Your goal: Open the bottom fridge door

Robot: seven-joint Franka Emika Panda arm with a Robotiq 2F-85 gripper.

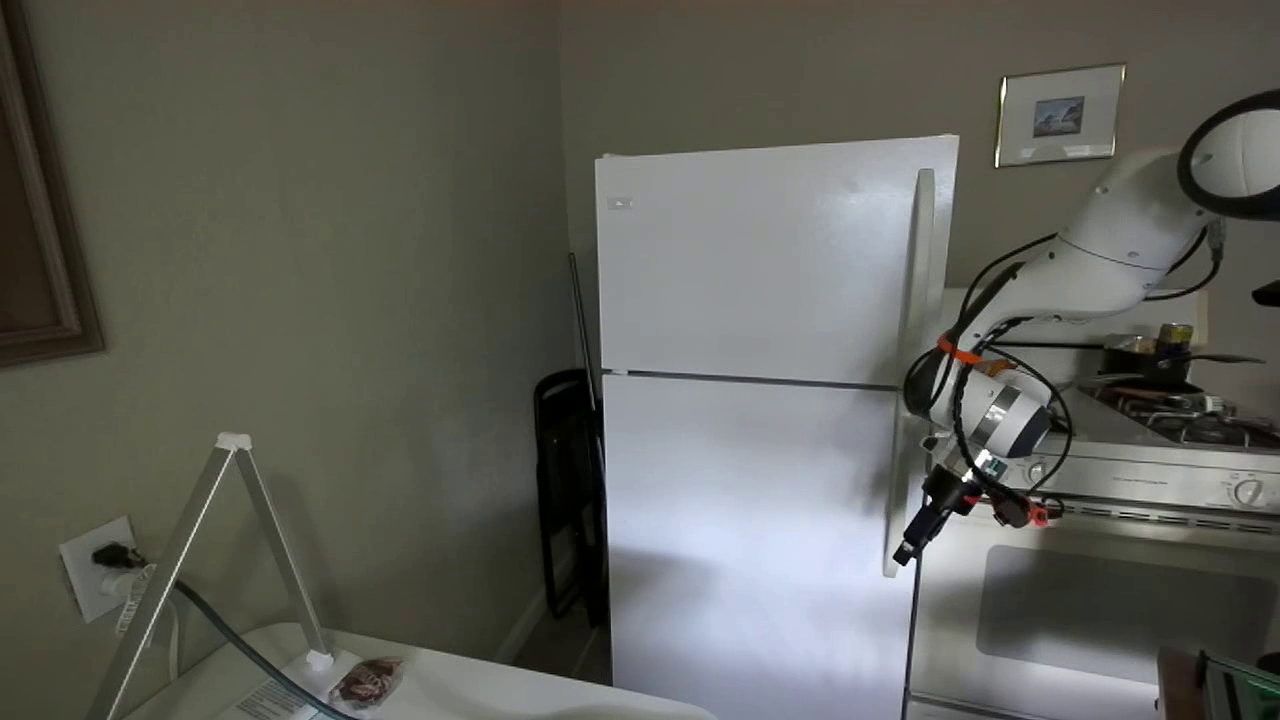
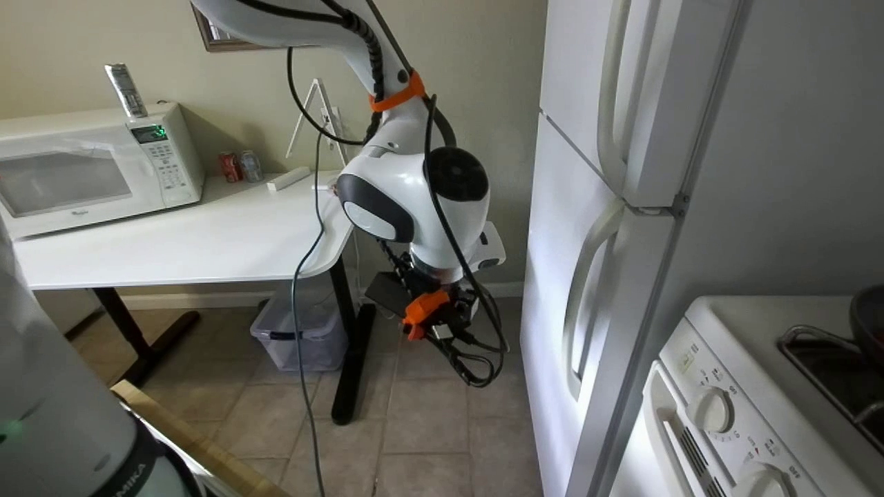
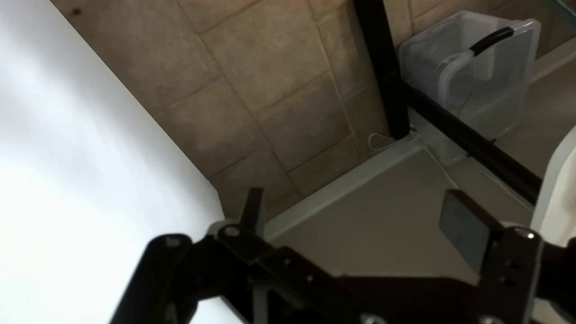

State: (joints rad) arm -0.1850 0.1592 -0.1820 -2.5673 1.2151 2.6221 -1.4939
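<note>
end effector [image 3: 357, 220] is spread wide apart, with nothing in it. the bottom fridge door [image 1: 755, 550] looks shut, right under the freezer door [image 1: 760, 265]. if the reach goes crooked, it might knock the long handle [image 2: 576, 297], or long loose cables [image 2: 449, 237] might snag there.

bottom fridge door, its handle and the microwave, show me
Bottom fridge door [image 1: 755, 540]: in an exterior view, front panel
Bottom door handle [image 2: 575, 300]: in an exterior view, grip
Microwave [image 2: 79, 174]: in an exterior view, door window
</note>
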